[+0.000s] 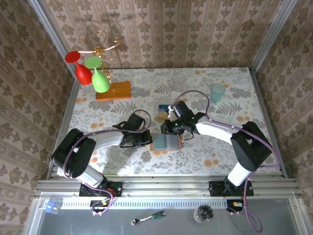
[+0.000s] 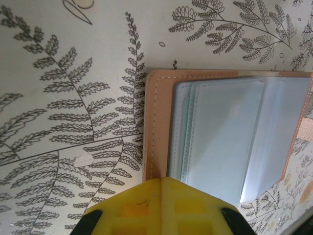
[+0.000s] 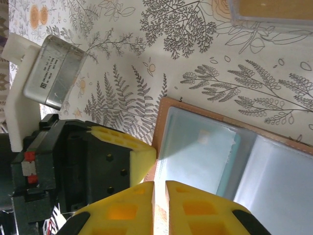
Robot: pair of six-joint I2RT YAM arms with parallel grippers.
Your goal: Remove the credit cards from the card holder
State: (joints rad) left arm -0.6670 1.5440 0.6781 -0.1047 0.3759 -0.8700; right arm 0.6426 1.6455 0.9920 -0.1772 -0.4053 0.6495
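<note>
just beside left gripper (image 1: 148,139), card holder (image 1: 166,142)

I get bright, even overhead light in the top view. The glass stand (image 1: 100,61) throws a faint shadow on the wall (image 1: 146,29) at upper left, and soft shadows lie on the table (image 1: 220,152) at lower left. Both wrist views are sharp on the table print. The holder (image 2: 230,132) pockets gleam pale, and the left fingers (image 2: 161,205) at the bottom look soft.

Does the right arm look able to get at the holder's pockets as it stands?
Probably yes: the card holder lies open, pockets up and uncovered, with the right gripper at its edge; the left gripper sits at the rim.
</note>
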